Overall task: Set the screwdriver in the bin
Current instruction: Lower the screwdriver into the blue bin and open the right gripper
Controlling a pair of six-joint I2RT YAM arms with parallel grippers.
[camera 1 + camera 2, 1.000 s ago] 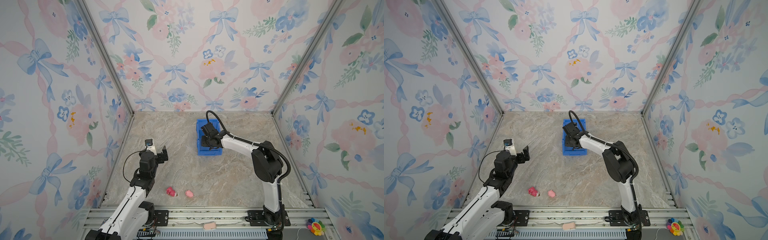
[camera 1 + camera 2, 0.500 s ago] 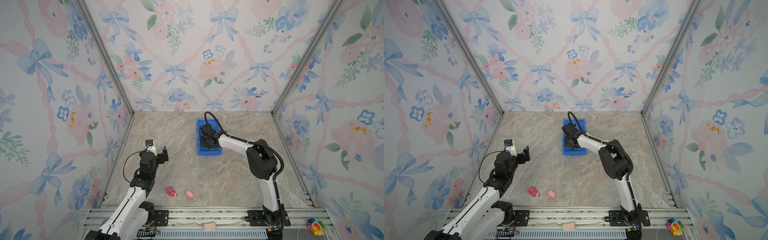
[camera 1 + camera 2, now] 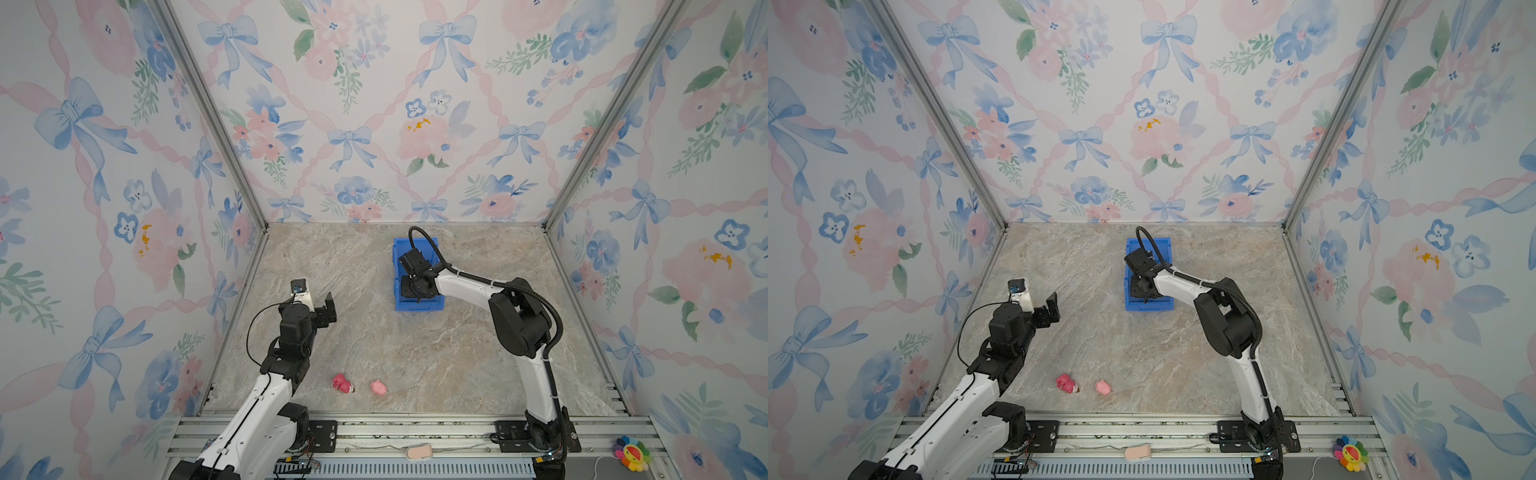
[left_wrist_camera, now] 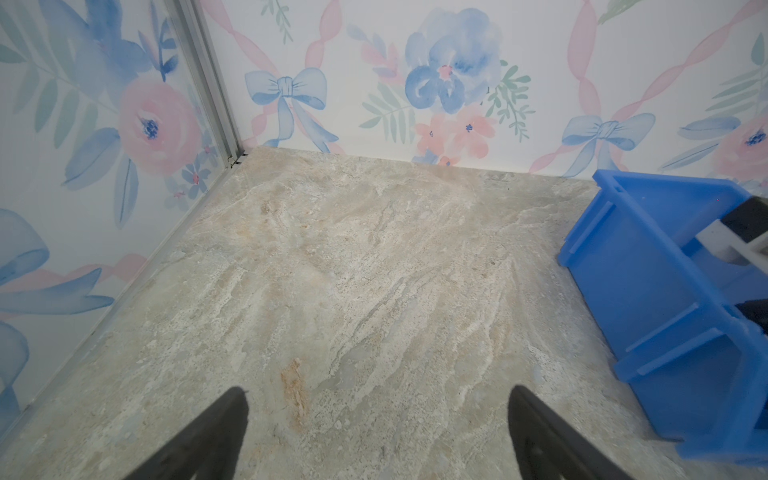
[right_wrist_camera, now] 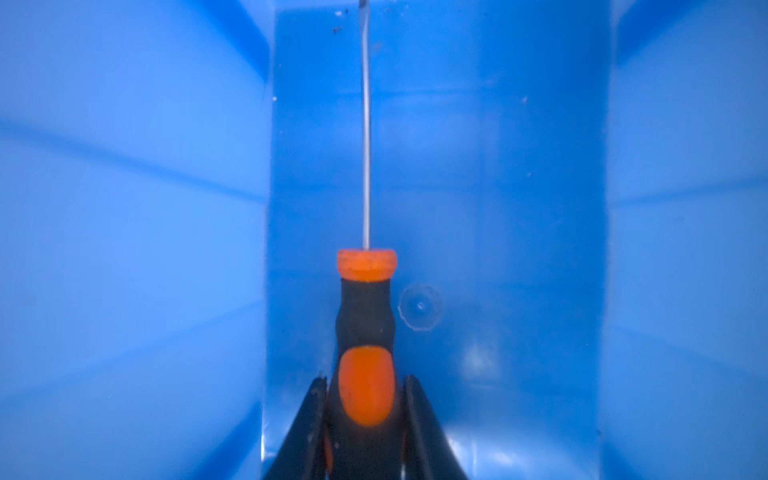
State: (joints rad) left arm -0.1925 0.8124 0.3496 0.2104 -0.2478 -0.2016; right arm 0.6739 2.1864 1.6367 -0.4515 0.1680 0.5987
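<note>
Right jaws are clamping the one screwdriver (image 5: 365,316) between close walls of the one bin (image 5: 124,208); left jaws are hanging apart over open surface (image 4: 332,270).

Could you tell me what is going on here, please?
The right gripper is down inside the blue bin, shut on the handle of the screwdriver, with the shaft pointing deeper in; it has not let go yet. The left gripper is open and empty, raised over the table left of the bin. Two pink toys lie near the table's front edge.
</note>
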